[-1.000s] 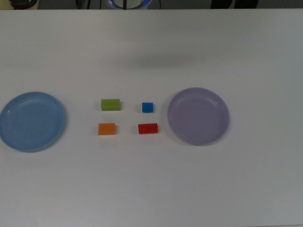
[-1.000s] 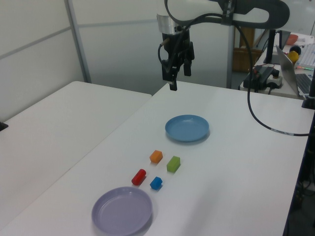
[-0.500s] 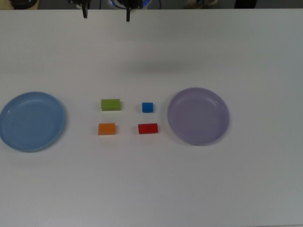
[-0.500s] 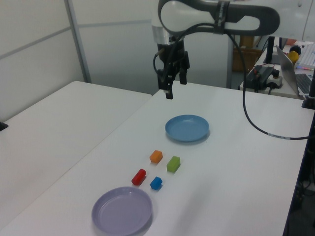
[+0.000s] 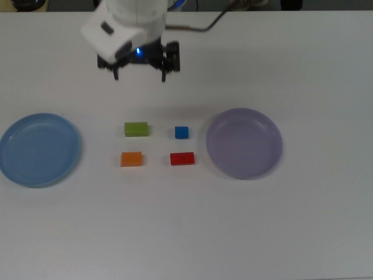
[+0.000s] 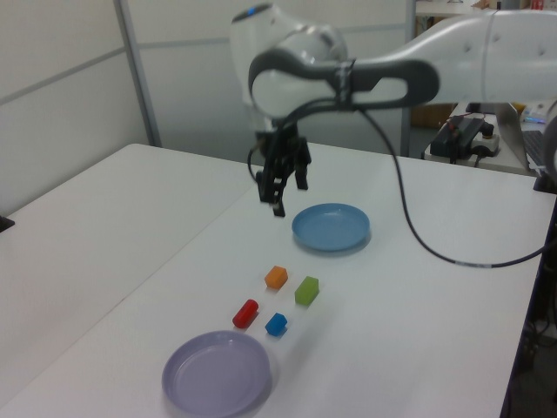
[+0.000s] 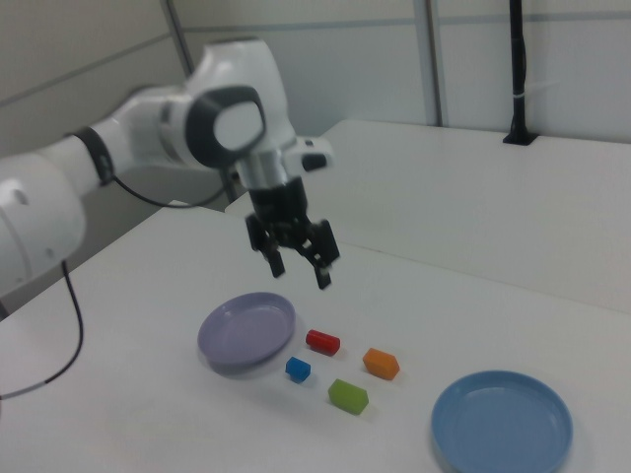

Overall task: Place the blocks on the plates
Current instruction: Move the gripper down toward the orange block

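Four blocks lie in a square between the plates: green [image 5: 136, 129], blue [image 5: 181, 132], orange [image 5: 131, 158] and red [image 5: 182, 158]. The light blue plate [image 5: 38, 150] sits at the top view's left and the lavender plate [image 5: 244, 143] at its right; both hold nothing. My gripper [image 5: 140, 76] hangs open and empty in the air, beyond the green block toward the table's far edge. In the left view the gripper [image 6: 287, 190] is above the table beside the blue plate [image 6: 331, 226]. In the right view the gripper [image 7: 300, 273] hovers over the red block [image 7: 322, 341].
A second white table [image 6: 87, 218] adjoins along a seam on the left view's left. The arm's black cable [image 6: 418, 244] loops over the table to the right of the blue plate in the left view. A desk with electronics [image 6: 470, 135] stands behind.
The arm has swung in from the far table edge toward the blocks and come lower. The fingers stay open. Blocks and plates have not moved.
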